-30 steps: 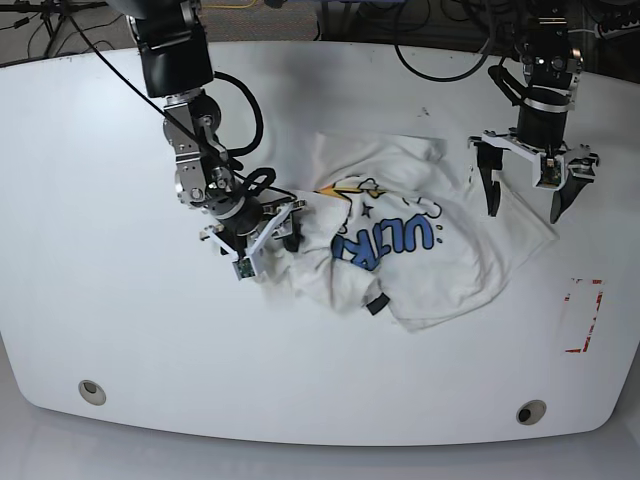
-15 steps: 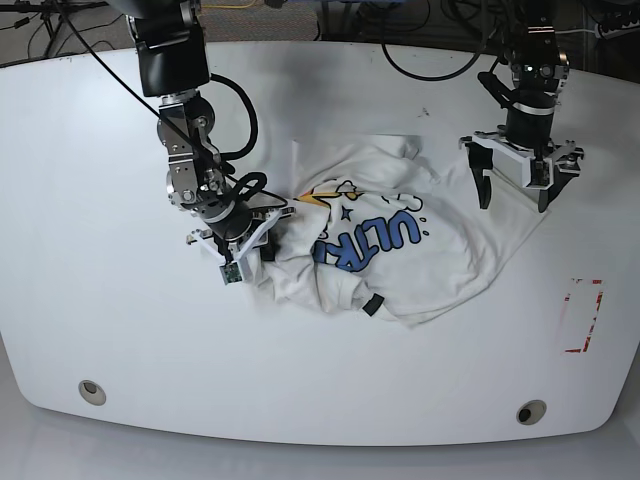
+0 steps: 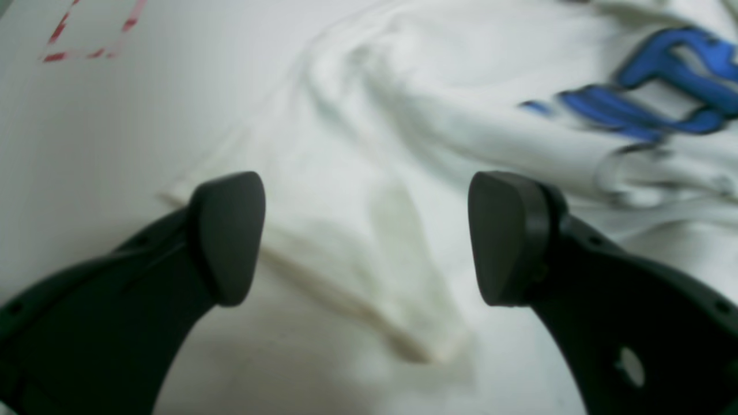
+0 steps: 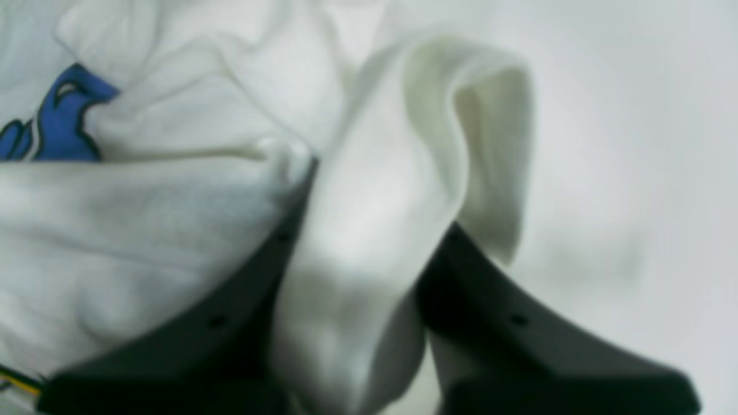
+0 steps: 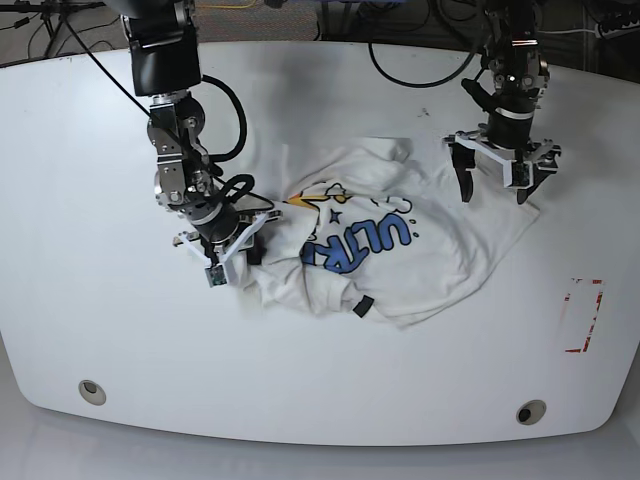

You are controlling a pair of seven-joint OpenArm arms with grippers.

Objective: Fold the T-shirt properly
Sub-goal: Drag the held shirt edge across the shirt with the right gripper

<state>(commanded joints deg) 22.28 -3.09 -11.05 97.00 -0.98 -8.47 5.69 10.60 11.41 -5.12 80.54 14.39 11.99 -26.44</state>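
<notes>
The white T-shirt [image 5: 420, 270] lies crumpled mid-table, its blue lettering [image 5: 362, 243] face up and a small dark neck label [image 5: 361, 306] at its near edge. At the shirt's left end my right gripper [image 5: 243, 256] is shut on a fold of the fabric. The right wrist view shows that fold of the T-shirt [image 4: 369, 190] pinched in the right gripper [image 4: 360, 259]. My left gripper [image 5: 493, 192] hangs open over the shirt's far right part. In the left wrist view the left gripper [image 3: 366, 239] straddles a rumpled hem of the T-shirt [image 3: 369, 230], its fingers wide apart and holding nothing.
A red dashed rectangle [image 5: 582, 315] is marked on the white table [image 5: 100, 300] at the right; the red dashed rectangle [image 3: 92, 34] also shows in the left wrist view. Two round holes [image 5: 92, 390] [image 5: 531, 411] sit near the front edge. Cables [image 5: 420, 45] run along the back edge.
My right gripper has dragged the shirt's left end leftwards, and the whole shirt shifted with it. The open left gripper moved left and towards the back.
</notes>
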